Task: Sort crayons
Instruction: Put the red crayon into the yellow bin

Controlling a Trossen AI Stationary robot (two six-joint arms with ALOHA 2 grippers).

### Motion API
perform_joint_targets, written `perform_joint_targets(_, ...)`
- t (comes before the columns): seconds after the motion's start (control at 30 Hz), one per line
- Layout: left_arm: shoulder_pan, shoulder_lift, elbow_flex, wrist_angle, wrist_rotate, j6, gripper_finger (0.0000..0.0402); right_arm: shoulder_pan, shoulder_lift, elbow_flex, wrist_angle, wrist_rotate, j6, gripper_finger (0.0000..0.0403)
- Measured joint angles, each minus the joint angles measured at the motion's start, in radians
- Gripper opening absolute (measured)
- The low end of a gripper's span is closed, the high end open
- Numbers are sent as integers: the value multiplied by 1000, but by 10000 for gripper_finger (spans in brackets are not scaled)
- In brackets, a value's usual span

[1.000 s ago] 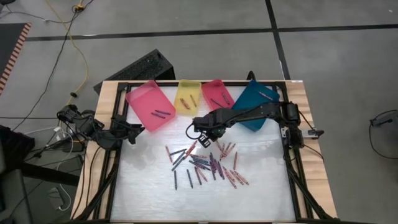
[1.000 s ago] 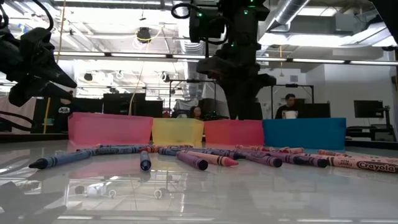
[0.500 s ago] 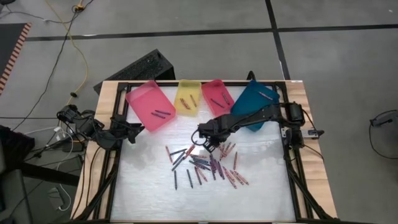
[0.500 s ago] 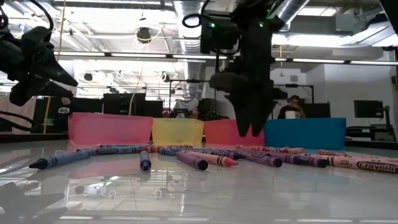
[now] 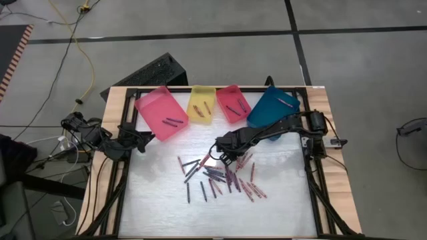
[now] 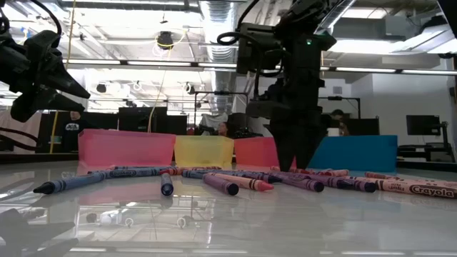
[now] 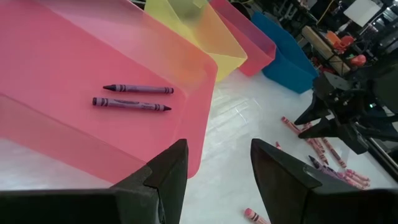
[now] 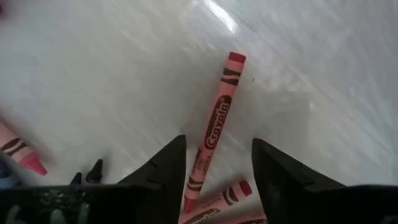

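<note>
Several crayons [image 5: 223, 177] lie loose in the middle of the white table; in the low view the crayons [image 6: 235, 182] form a row. My right gripper [image 8: 214, 180] points down, open, just above the table at the far edge of the pile. A red crayon [image 8: 217, 118] lies flat on the table, its near end between the two fingers, and neither finger touches it. My right gripper [image 5: 217, 157] shows close over the table in the low view [image 6: 296, 160]. My left gripper [image 7: 214, 180] waits open at the table's left edge, near the pink tray [image 7: 74, 56].
Four trays stand along the far edge: pink [image 5: 161, 113], yellow [image 5: 201, 105], red [image 5: 233, 103] and blue [image 5: 273, 107], each holding at least one crayon. Two purple crayons [image 7: 130, 98] lie in the pink tray. Bare table lies near and left of the pile.
My right gripper has come down from well above the table to just over the crayons, shifting a little toward the near edge and the right. It still points down. The crayons have not moved.
</note>
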Motion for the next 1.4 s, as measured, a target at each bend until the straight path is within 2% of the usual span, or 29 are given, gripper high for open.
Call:
perform_joint_targets(0.23, 0, 0, 0, -1, 3, -6, 165, 0, 0, 11, 25, -47, -23, 178)
perform_joint_targets(0.37, 0, 0, 0, -1, 3, -7, 165, -7, 0, 11, 6, -47, -19, 164)
perform_joint_targets(0.6, 0, 0, 0, 0, 11, -9, 165, -6, 0, 11, -33, 1, 3, 109)
perform_joint_targets(1.07, 0, 0, 0, 1, 14, -4, 165, -6, 1, 11, -22, 3, -3, 10)
perform_joint_targets(1.27, 0, 0, 0, 0, 27, -2, 165, -22, 2, 13, 60, -35, -8, 6)
perform_joint_targets(1.4, 0, 0, 0, -1, 57, -2, 165, -53, 3, 68, 66, -46, -48, 4)
